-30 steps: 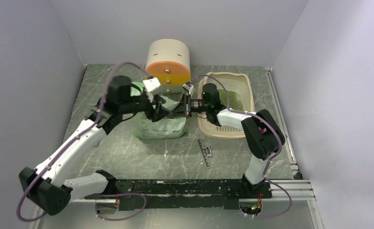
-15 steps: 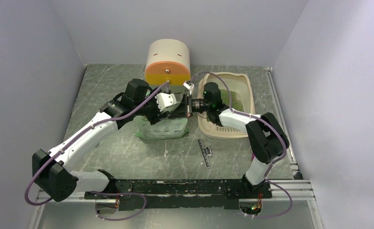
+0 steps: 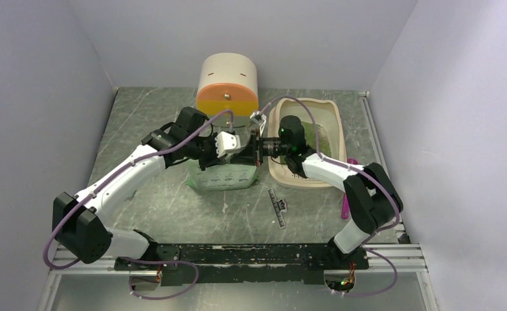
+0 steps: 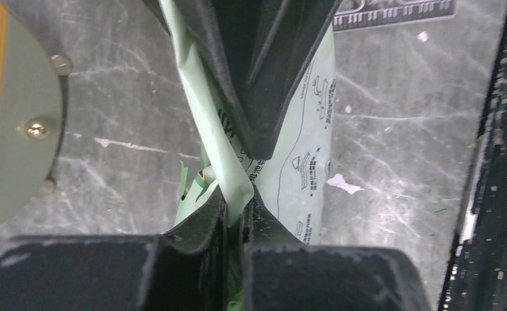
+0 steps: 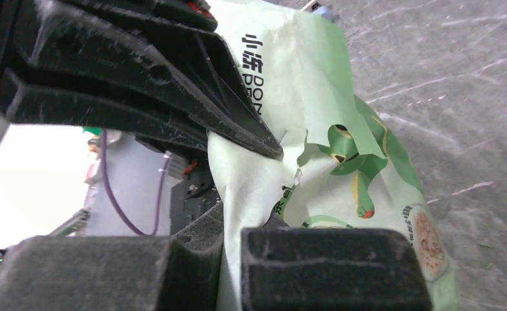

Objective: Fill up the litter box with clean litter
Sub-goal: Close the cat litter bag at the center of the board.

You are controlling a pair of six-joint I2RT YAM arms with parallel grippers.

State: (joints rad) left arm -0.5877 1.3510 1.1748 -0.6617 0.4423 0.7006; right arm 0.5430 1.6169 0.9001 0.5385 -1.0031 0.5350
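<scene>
The beige litter box (image 3: 330, 111) lies right of centre, with a patch of light-green clean litter (image 3: 315, 135) inside, partly hidden by the right arm. A green printed bag (image 3: 228, 175) stands just left of it. Both grippers meet at the bag's top. My left gripper (image 4: 237, 197) is shut on a fold of the bag's film (image 4: 302, 149). Facing it, my right gripper (image 5: 234, 223) is shut on the same bag (image 5: 315, 129). In the top view, the left gripper (image 3: 241, 150) and right gripper (image 3: 256, 148) are almost touching.
The round beige-and-orange drawer unit (image 3: 228, 84) stands right behind the bag. A magenta scoop (image 3: 346, 205) lies by the right arm's elbow, right of the box. A black strip (image 3: 278, 206) lies on the table in front of the bag. Walls close in on three sides.
My left arm has come down to the bag's top, and its jaws have shut on the film. The right arm has shifted slightly, still gripping the bag.
</scene>
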